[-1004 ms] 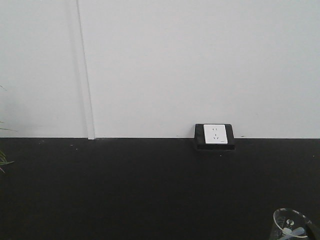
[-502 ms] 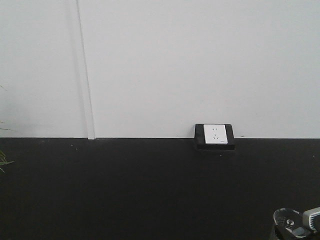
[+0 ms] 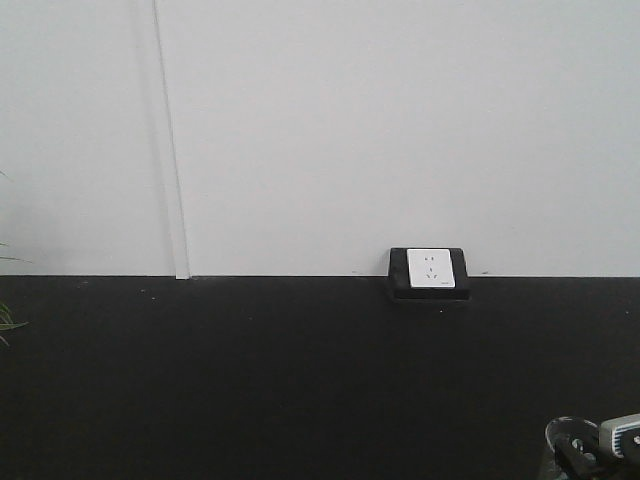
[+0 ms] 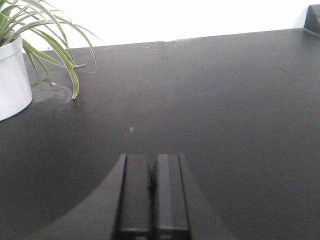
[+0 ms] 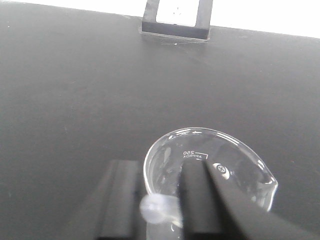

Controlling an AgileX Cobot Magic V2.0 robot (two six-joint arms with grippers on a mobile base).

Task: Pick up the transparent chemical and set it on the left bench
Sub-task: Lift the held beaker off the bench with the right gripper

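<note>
Transparent chemical (image 5: 210, 150) standing on black desk (image 5: 75, 90), 5 o'clock in front view, pale stick (image 5: 152, 209) inside. R end effector (image 5: 157, 172) astride its 9 o'clock wall, one finger in, one out; can't tell if clamped. L end effector (image 4: 151, 170) clenched, empty; plant pot (image 4: 10, 80) at 10 o'clock.

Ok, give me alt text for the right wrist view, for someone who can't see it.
A clear glass beaker sits low in frame against a black bench, the right pincer straddling its left wall, one finger outside and one inside. A pale stick lies in it; a white wall socket sits beyond.
</note>
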